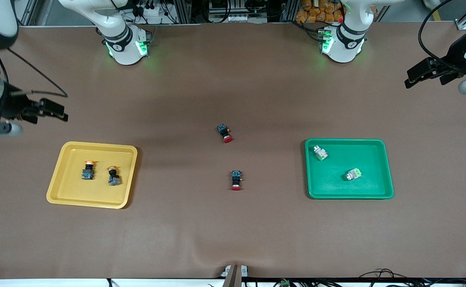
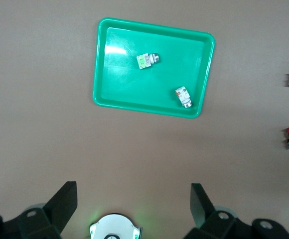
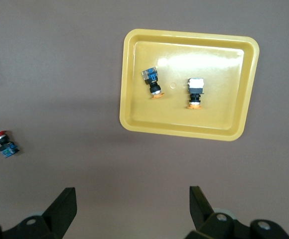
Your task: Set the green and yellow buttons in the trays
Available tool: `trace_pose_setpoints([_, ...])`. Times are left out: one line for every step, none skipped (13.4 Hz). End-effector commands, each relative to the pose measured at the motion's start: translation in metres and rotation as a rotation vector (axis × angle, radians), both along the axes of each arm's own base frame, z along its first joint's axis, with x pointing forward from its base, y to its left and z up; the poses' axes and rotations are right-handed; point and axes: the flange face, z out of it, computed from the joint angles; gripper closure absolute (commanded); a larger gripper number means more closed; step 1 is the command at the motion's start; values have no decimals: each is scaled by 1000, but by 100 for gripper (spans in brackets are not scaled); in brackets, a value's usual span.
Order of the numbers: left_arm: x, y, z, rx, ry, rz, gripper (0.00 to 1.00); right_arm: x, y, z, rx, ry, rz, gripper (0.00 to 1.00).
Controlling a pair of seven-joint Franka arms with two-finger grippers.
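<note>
The yellow tray (image 1: pixel 63 187) lies toward the right arm's end and holds two dark switches with orange-yellow caps (image 1: pixel 89 170) (image 1: pixel 114 175); they also show in the right wrist view (image 3: pixel 152 82) (image 3: pixel 195 91) in that tray (image 3: pixel 134 119). The green tray (image 1: pixel 376 189) lies toward the left arm's end and holds two whitish-grey switches with light-green parts (image 1: pixel 320 152) (image 1: pixel 353 174), seen in the left wrist view too (image 2: pixel 147 60) (image 2: pixel 183 96), in the tray (image 2: pixel 114 99). My left gripper (image 1: pixel 414 75) (image 2: pixel 134 201) is open and empty, high over bare table. My right gripper (image 1: pixel 55 111) (image 3: pixel 133 204) is open and empty, high over bare table beside the yellow tray.
Two dark switches with red caps lie on the brown table between the trays, one (image 1: pixel 224 133) farther from the front camera and one (image 1: pixel 236 180) nearer. The two arm bases (image 1: pixel 127 44) (image 1: pixel 342 42) stand at the table's back edge.
</note>
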Motion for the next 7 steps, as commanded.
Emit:
trace_pose_setpoints([-7,-2,3,13,2,-23,0,-28,-4,17,-24,-2,-46,0])
trace_pose_setpoints([-7,-4,1,12,-2,-21,0,-32,-3,21,-27,13,-69,0])
trace_pose_setpoints([-7,-5,0,14,-2,-24,0,-34,-4,23,-33,19,-80,0])
trace_pose_setpoints([-9,-6,0,14,-1,-27,0,-35,-6,25,-43,16,-83,0])
trace_pose_setpoints([-8,-11,0,15,-2,-38,0,-36,-9,33,-52,16,-86,0])
trace_pose_setpoints([-5,-12,0,18,-3,-42,0,-38,-10,40,-53,23,-96,0])
trace_pose_setpoints([-2,-11,-4,31,2,-43,0,-40,-11,40,-56,40,-128,0])
